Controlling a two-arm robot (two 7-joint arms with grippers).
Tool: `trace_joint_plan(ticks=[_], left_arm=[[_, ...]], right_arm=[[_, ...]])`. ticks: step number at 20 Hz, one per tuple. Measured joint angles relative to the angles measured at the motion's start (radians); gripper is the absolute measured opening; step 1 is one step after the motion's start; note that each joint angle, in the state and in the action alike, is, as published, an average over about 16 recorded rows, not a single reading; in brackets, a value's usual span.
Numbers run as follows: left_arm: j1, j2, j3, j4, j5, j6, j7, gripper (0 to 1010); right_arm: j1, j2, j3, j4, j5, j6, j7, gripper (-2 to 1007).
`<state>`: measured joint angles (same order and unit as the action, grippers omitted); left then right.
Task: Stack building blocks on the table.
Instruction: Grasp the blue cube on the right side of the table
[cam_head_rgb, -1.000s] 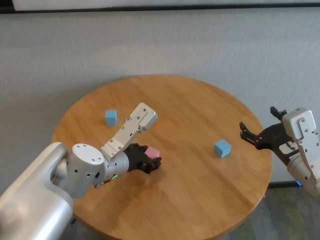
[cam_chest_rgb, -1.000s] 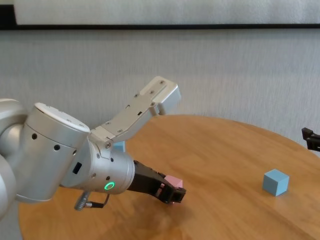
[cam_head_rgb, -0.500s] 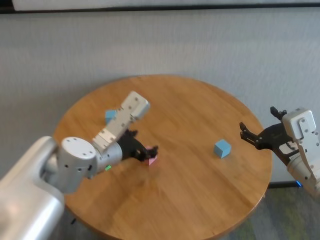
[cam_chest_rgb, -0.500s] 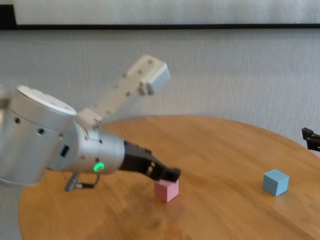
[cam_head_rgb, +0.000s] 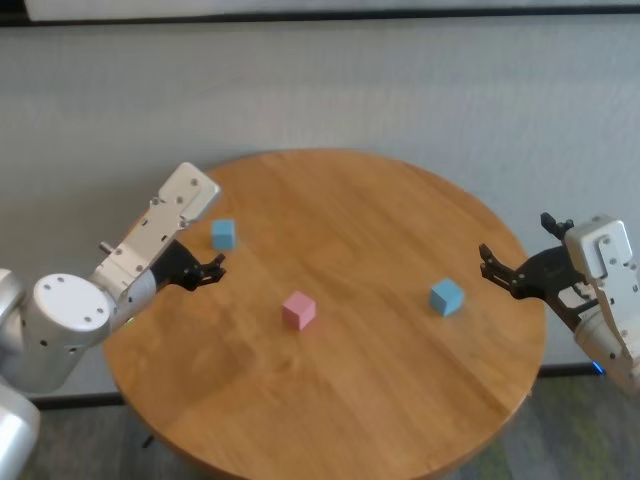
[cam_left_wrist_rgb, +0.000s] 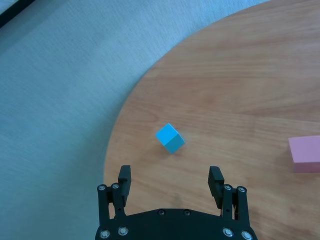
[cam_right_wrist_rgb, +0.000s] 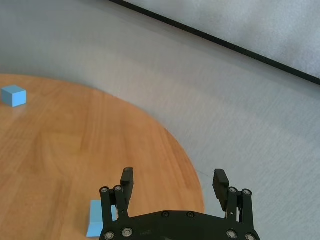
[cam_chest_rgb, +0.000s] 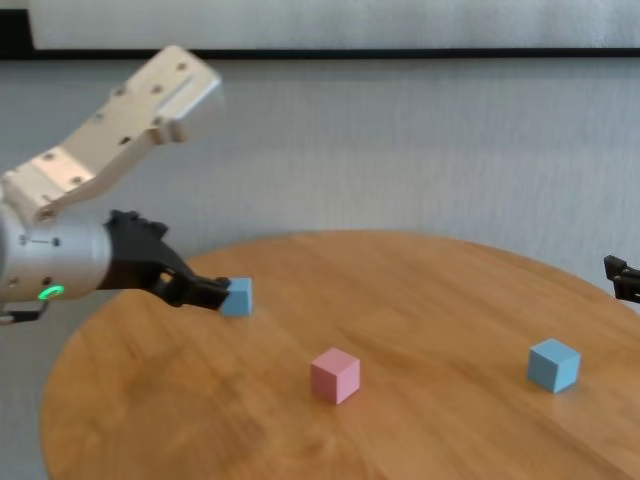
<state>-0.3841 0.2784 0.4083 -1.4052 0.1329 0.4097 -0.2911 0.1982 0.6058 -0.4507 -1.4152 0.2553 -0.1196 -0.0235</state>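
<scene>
Grey textured wall (cam_head_rgb: 400, 90) fills the upper half of the head view, with a dark strip running along its top edge. Below it stands the table (cam_head_rgb: 380, 400), round, with a warm honey-brown wood-grain top occupying the middle and lower frame.

Three building blocks lie on the top, all small plain matte cubes of equal size, each resting flat, none stacked. The pink block (cam_head_rgb: 298, 309) sits near the centre of the table, left of mid-frame. One blue block (cam_head_rgb: 223, 234) lies toward the upper left part of the top, near the rim. The other blue block (cam_head_rgb: 446, 296) lies toward the right, well apart from the other two.

The left gripper (cam_head_rgb: 208, 269) hangs over the left part of the table, just beside the upper-left blue block and apart from it; in the left wrist view its jaws stand wide with nothing between them, the blue cube lying beyond the fingertips and the pink one at that frame's right edge. The right gripper (cam_head_rgb: 492, 265) is parked at the table's right rim, mid-right of frame, jaws spread wide and empty, near the right-hand blue block but not touching it.
</scene>
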Motion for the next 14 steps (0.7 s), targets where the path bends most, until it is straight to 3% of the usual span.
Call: trace_joint_plan(ticks=[6,14], left_arm=[[0.016,0.028,-0.01,-0.027,0.027,-0.003,0.018,1000],[0.011,0.021,-0.004,-0.021,0.023,-0.003,0.013,1000]], right_arm=[[-0.014,0.013,0.006,-0.04,0.014,0.031,0.025,1005],[-0.033,0.029,0.017,-0.101,0.037,0.128,0.07,1005]])
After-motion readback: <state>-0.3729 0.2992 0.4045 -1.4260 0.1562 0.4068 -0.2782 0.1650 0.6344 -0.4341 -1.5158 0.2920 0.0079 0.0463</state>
